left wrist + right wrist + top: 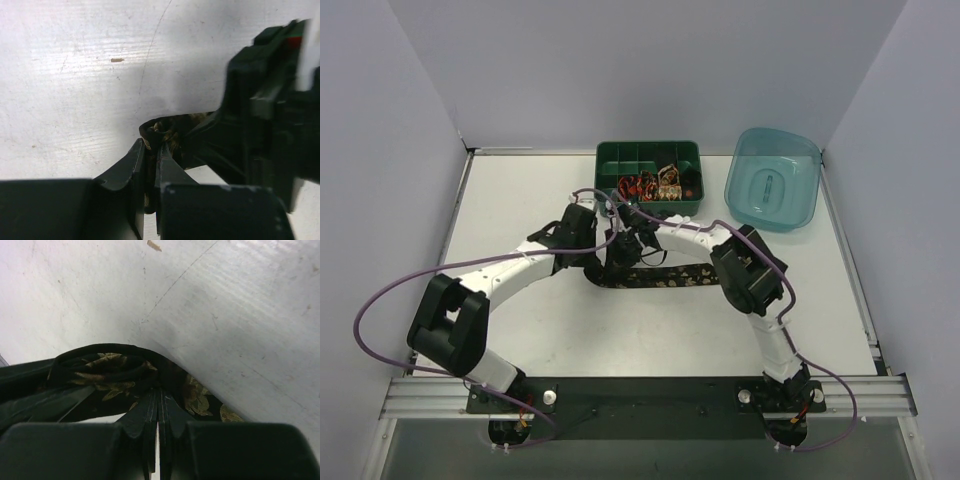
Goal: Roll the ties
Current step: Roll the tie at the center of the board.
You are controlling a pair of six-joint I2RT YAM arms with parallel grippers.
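Now the tie (670,277) lies stretched across the middle of the table (520,200), its left end curled into a first fold which the left gripper (151,152) and right gripper (159,400) both pinch shut, so uneven pull or slipping fabric could let that loose coil spring open.

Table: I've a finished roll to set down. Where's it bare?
Bare: far-left corner beside the tray; near middle between left arm and right arm, nearer than the tie; right side, nearer than the tub. Crowded: centre, fingers meeting on the tie.
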